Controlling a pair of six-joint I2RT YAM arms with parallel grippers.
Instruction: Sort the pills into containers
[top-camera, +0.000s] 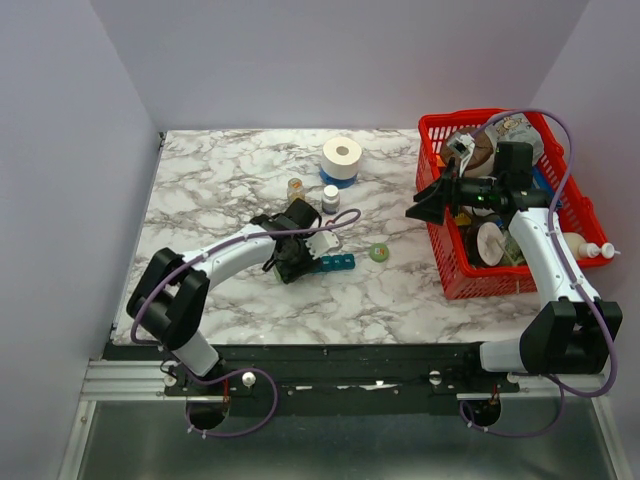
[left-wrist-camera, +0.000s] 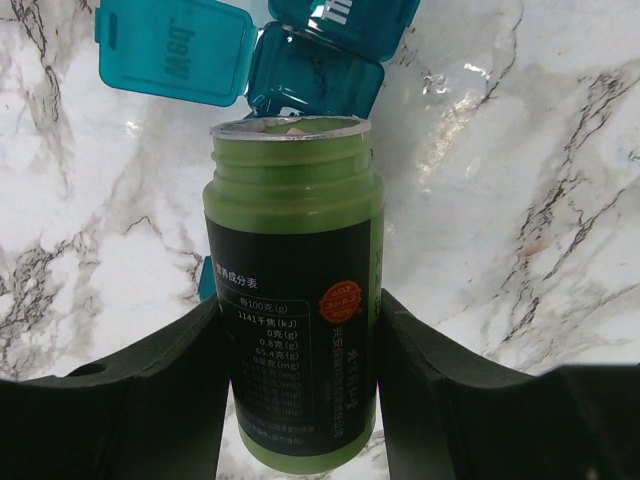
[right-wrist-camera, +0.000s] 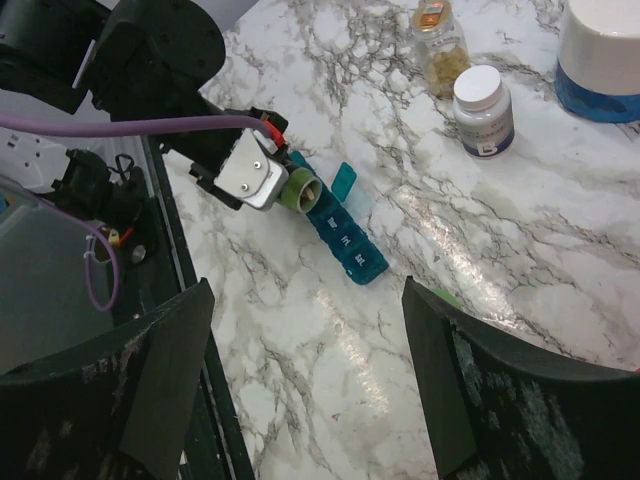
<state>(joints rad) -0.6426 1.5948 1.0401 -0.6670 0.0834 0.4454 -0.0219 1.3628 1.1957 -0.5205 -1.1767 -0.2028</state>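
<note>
The teal pill organizer (top-camera: 336, 263) lies on the marble table, near the middle. In the left wrist view it (left-wrist-camera: 315, 75) sits just beyond the bottle's mouth, with one lid (left-wrist-camera: 175, 50) flipped open. My left gripper (top-camera: 296, 256) (left-wrist-camera: 300, 330) is shut on an uncapped green bottle (left-wrist-camera: 290, 290), tilted with its mouth toward the organizer. The right wrist view shows the same bottle (right-wrist-camera: 303, 192) at the organizer's (right-wrist-camera: 345, 238) end. My right gripper (top-camera: 416, 211) (right-wrist-camera: 308, 290) is open and empty, hovering above the table right of the organizer.
A green cap (top-camera: 378, 253) lies right of the organizer. A white bottle (top-camera: 330, 198), an amber bottle (top-camera: 295, 187) and a white roll on a blue base (top-camera: 342, 158) stand behind. A red mesh basket (top-camera: 445, 255) of items is at the right.
</note>
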